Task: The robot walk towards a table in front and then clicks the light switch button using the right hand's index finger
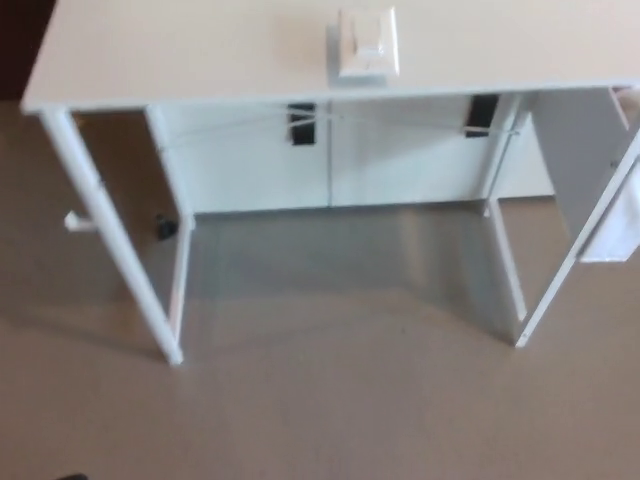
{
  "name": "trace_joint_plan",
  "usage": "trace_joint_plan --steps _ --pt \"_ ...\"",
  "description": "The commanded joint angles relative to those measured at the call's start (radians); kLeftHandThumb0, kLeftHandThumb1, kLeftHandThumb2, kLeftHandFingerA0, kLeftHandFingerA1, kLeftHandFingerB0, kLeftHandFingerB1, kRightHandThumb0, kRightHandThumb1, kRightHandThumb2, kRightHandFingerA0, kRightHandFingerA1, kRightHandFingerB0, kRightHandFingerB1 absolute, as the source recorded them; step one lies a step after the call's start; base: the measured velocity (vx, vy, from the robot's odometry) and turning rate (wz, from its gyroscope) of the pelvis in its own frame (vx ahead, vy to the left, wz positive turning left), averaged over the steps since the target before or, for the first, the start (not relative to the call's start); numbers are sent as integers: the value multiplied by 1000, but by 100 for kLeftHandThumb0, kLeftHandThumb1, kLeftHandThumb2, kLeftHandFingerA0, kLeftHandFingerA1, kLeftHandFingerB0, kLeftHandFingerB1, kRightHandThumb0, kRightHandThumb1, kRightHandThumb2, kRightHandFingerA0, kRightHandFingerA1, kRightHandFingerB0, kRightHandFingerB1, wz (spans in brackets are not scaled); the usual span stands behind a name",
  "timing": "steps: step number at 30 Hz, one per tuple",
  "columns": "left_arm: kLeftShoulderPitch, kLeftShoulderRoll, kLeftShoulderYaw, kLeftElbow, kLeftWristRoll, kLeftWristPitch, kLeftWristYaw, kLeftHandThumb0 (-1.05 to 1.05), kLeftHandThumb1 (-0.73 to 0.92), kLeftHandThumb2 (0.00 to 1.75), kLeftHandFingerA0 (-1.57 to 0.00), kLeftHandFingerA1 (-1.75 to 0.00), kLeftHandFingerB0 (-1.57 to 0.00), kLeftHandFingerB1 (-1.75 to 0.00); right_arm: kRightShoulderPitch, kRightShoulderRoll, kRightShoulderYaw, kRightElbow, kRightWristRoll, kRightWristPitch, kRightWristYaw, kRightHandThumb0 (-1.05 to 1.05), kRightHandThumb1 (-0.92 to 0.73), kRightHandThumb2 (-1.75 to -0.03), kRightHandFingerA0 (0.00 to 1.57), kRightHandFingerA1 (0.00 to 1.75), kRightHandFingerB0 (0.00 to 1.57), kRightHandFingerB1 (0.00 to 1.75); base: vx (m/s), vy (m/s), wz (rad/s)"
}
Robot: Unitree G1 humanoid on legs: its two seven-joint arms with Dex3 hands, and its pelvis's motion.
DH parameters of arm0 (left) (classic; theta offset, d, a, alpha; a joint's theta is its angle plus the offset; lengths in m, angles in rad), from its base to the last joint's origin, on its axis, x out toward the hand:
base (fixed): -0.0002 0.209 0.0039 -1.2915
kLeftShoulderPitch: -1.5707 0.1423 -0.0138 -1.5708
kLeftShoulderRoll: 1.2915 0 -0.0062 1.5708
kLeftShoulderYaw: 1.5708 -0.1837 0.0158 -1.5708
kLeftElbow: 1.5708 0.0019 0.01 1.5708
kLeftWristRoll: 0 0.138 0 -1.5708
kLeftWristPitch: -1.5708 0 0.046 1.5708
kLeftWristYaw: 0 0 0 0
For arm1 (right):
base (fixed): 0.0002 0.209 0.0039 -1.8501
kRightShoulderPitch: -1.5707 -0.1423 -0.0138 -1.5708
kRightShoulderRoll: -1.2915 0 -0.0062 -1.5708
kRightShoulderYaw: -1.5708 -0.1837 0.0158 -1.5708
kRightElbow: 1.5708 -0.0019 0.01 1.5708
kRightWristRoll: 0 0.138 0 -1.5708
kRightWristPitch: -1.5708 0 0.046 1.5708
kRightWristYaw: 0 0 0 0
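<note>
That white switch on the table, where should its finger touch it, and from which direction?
On the raised rocker in the middle of the light switch, I'd guess, coming straight down from above. The switch lies flat on the white table near the front edge, face up, so a downward fingertip push suits it. Neither hand is in view yet.

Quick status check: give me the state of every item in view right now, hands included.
Light switch: lying flat on the tabletop near its front edge, untouched; on or off cannot be told.
Table: standing on white legs, top bare apart from the switch.
Left hand: not in view.
Right hand: not in view.
</note>
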Motion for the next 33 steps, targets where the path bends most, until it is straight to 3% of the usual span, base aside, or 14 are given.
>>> trace_joint_plan --steps 1,9,19,33 --pt "8 17 1 -2 10 4 -7 -12 63 101 -23 -55 -12 -49 16 -1 3 -17 0 -3 -7 -37 -52 -55 77 50 53 45 524 299 -5" --pt "9 22 -6 -13 18 4 1 -12 64 101 -26 -56 -13 -49 20 1 3 -17 -1 -7 -9 -38 -52 -55 78 50 53 44 408 190 -17" --pt "1 33 -26 -22 33 12 1 -12 63 101 -26 -56 -14 -50 21 4 1 -12 -5 -14 -12 -37 -52 -55 78 49 54 44 265 -103 12" --pt "2 45 -53 -40 24 54 -10 -14 61 99 -25 -56 -12 -49 33 8 3 7 -14 -43 -18 -41 -51 -55 77 49 54 44 142 78 -9"
